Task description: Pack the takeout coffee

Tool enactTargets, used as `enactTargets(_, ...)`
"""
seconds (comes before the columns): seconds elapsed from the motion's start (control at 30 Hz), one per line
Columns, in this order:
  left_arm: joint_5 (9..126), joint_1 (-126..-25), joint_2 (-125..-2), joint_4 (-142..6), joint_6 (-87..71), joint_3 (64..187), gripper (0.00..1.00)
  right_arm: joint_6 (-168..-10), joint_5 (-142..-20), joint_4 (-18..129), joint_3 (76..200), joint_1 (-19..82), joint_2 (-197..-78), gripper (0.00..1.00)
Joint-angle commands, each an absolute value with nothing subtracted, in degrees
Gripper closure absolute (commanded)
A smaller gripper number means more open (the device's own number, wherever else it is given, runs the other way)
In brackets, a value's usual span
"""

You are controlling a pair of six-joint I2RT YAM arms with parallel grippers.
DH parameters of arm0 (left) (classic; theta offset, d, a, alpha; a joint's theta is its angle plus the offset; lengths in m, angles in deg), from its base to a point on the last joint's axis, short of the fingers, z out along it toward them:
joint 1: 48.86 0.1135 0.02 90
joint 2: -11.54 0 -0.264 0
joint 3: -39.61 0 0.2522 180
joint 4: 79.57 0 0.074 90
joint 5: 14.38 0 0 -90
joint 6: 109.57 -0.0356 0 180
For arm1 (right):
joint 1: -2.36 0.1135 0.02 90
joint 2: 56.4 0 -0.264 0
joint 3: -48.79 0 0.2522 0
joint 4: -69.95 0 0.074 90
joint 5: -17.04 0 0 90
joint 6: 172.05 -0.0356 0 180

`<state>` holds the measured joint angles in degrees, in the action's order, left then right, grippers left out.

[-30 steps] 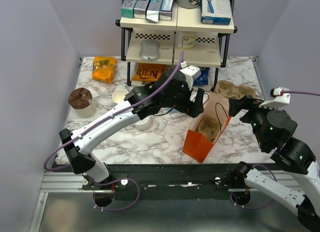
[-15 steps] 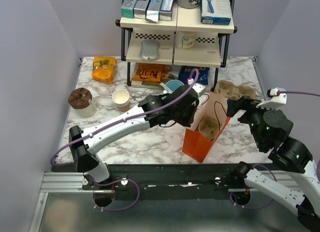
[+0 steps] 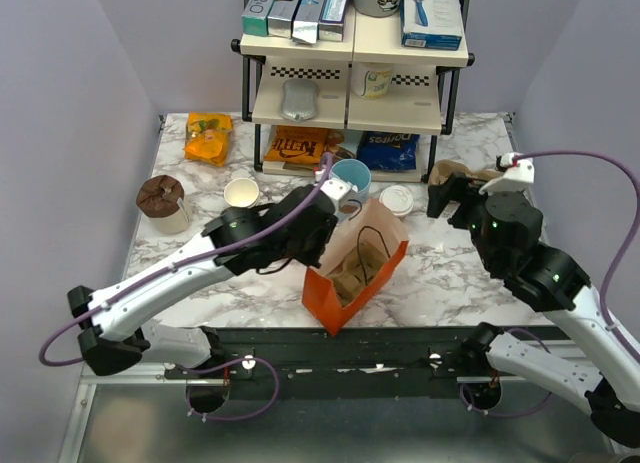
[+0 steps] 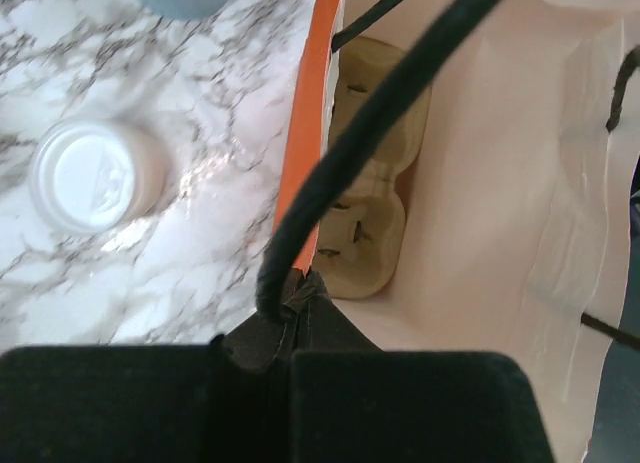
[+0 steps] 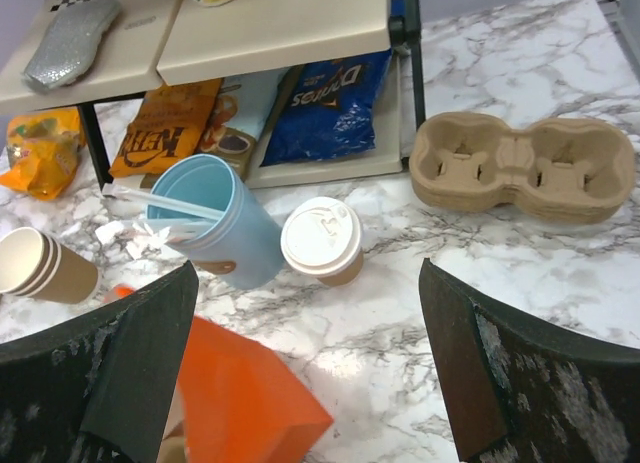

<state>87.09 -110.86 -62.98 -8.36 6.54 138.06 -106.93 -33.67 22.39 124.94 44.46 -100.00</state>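
The takeout coffee (image 3: 397, 199), a short tan cup with a white lid (image 5: 322, 240), stands on the marble beside the taller light-blue cup (image 5: 215, 223). A small white tub shows in the left wrist view, just left of the bag. My left gripper (image 3: 345, 213) is shut on the rim of the orange paper bag (image 3: 355, 273), at the foot of its black handle (image 4: 295, 318). A cardboard cup carrier (image 4: 375, 213) lies inside the bag. My right gripper (image 5: 308, 283) hangs open above the marble, right of the coffee and touching nothing.
A second cardboard carrier (image 5: 525, 168) lies right of the coffee. Stacked paper cups (image 5: 40, 268) stand at the left, near a brown-topped cup (image 3: 162, 201). A shelf rack (image 3: 355, 103) with snack bags under it (image 5: 325, 103) fills the back.
My left gripper has shut on the bag's rim and dragged the bag left, uncovering the coffee and blue cup. The right arm shifted slightly left and back, still open.
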Motion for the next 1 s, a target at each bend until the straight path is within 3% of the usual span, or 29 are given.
enactTargets(0.0,91.53,-109.42,-53.78,-2.80,6.62,132.67,1.00,-107.80,-37.35,26.48,128.03,43.05,-103.94,0.00)
enactTargets(0.17,92.06,-108.46,-47.53,-3.75,8.38,128.18,1.00,-107.01,-45.52,27.01,128.29,38.75,-109.22,0.00)
enactTargets(0.33,93.81,-107.84,-49.45,-5.17,9.26,126.68,0.99,-106.92,-54.04,27.09,128.20,32.87,-115.45,0.00)
enactTargets(0.4,93.82,-107.14,-50.42,-5.17,9.44,126.76,0.85,-105.09,-55.81,27.27,128.12,31.11,-118.88,0.00)
enactTargets(0.53,93.55,-105.91,-51.04,-4.64,9.70,127.99,0.73,-97.53,-64.41,30.87,127.50,25.23,-124.86,0.00)
enactTargets(0.77,95.13,-103.62,-48.76,-5.08,9.52,128.96,0.20,-89.97,-76.46,32.72,130.40,18.09,-134.53,0.03)
enactTargets(0.83,95.40,-103.18,-47.97,-5.69,9.18,128.52,0.15,-86.80,-76.30,32.89,130.75,18.09,-137.16,0.04)
enactTargets(0.87,96.01,-103.01,-46.83,-7.17,9.00,128.00,0.02,-86.36,-75.95,33.50,129.97,18.09,-137.70,0.04)
enactTargets(0.97,96.28,-101.00,-44.37,-11.21,9.17,125.80,0.01,-84.16,-75.77,36.93,129.00,17.91,-140.59,0.05)
